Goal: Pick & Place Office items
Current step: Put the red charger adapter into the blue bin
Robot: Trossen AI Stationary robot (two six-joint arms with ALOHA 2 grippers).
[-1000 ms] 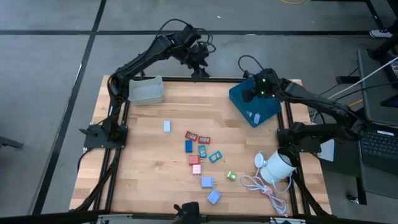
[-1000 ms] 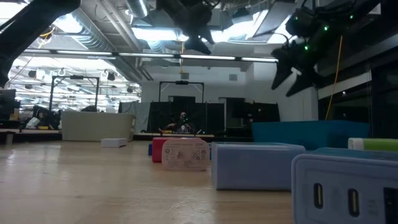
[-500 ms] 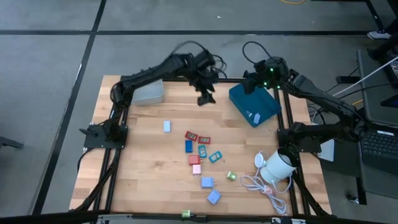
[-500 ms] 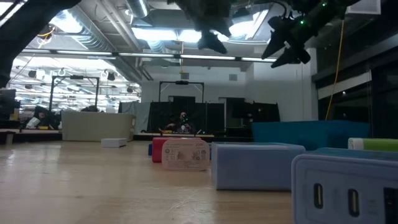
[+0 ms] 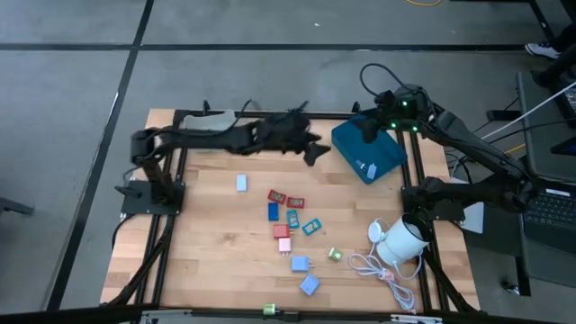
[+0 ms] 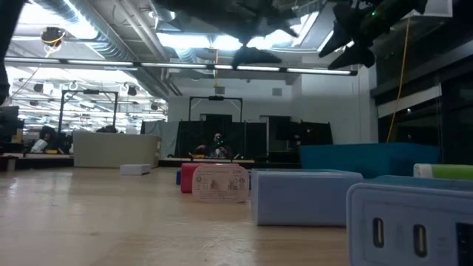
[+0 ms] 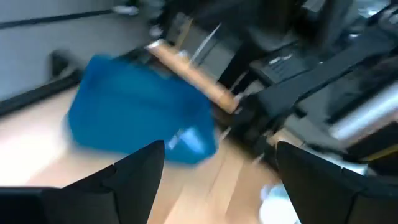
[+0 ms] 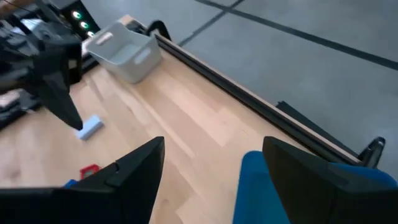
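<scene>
Overhead, the left gripper (image 5: 317,154) hangs with its fingers spread and nothing between them, stretched high above the far part of the table (image 5: 216,261) toward the blue tray (image 5: 369,153). The right gripper (image 5: 367,132) is over that blue tray, jaws apart and empty too — its wrist view shows bare wood and a corner of blue between the two fingers.

Outward from there, the office items (image 5: 290,220) lie scattered mid-table, well apart from both grippers: a light blue piece (image 5: 241,183) alone nearer the left side, a red and blue cluster at the centre, and another blue block (image 5: 309,285) near the front edge. The grey tray (image 8: 124,51) sits at the far left corner. A white round object (image 5: 402,239) with its coiled cable (image 5: 373,267) rests by the right edge.

The risks, as I judge them: the two arms are close together near the blue tray, so a careless swing could make them collide. The central pieces lie nearly touching, so a descent there could nudge a neighbour or pinch two at once.
</scene>
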